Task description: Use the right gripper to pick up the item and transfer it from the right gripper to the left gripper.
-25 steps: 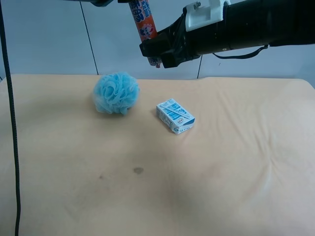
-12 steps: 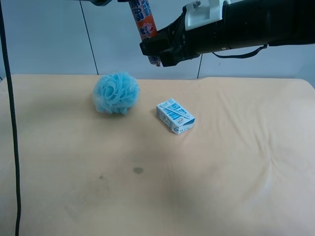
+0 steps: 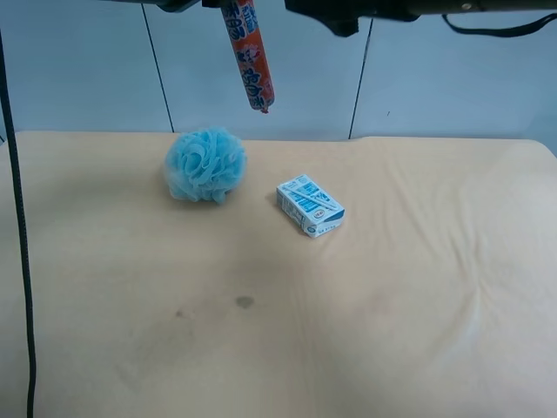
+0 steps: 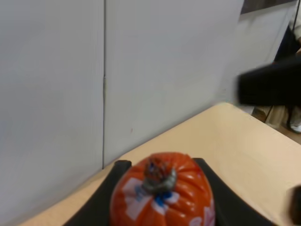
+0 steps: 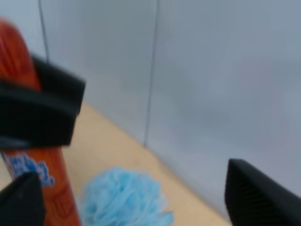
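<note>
The item (image 3: pixel 250 54), an orange-red stick with blue-and-white lettering, hangs high above the table. Its top end is in the left gripper (image 3: pixel 209 3) at the upper edge of the exterior high view. The left wrist view shows the item end-on (image 4: pixel 162 200), clamped between the left gripper's (image 4: pixel 162 188) black fingers (image 4: pixel 101 205). The right gripper (image 3: pixel 344 16) is apart from the item, up by the top edge of that view. In the right wrist view the right gripper (image 5: pixel 131 186) is open and empty. The item (image 5: pixel 33 155) stands beyond it, in the other gripper's jaws.
A fluffy light-blue pouf (image 3: pixel 204 165) lies on the beige table (image 3: pixel 392 331), below and left of the hanging item. A small blue-white box (image 3: pixel 310 205) lies right of the pouf. A black cable (image 3: pixel 19 218) hangs down at the view's left edge.
The right gripper has let go of the item's lower part and moved up and to the right. The item now hangs from the left gripper alone.
</note>
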Controlling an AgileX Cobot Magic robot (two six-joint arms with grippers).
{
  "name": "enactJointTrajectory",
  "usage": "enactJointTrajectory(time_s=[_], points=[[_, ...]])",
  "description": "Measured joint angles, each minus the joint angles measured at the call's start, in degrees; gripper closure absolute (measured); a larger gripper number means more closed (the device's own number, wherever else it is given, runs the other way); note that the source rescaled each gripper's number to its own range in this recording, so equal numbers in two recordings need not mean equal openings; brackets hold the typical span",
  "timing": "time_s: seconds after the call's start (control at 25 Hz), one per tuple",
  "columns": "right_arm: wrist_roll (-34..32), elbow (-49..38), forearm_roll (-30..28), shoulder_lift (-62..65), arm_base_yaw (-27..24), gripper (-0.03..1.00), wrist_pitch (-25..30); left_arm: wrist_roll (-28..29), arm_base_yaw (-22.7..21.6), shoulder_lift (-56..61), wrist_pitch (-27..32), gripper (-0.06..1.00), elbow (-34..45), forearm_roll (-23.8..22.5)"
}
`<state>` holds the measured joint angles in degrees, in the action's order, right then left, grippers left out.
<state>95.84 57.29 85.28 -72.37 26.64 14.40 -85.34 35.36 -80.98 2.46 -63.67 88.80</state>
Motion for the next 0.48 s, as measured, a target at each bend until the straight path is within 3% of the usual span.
enactJointTrajectory(time_s=[0.12,0.24,0.48], points=[[-12.03,0.0,-9.0,3.54,0.0,0.31,1.04,-0.04,0.0,0.0,-0.07,0.94,0.0,-0.17],[-28.68,0.0,-24.32,6.7,0.0,0.31,4.72,-0.26,0.0,0.0,-1.47,0.94,0.0,-0.95],[-68.19,0.0,-66.23,12.92,0.0,0.31,16.18,-0.48,0.0,0.0,-7.37,0.94,0.0,-3.0]])
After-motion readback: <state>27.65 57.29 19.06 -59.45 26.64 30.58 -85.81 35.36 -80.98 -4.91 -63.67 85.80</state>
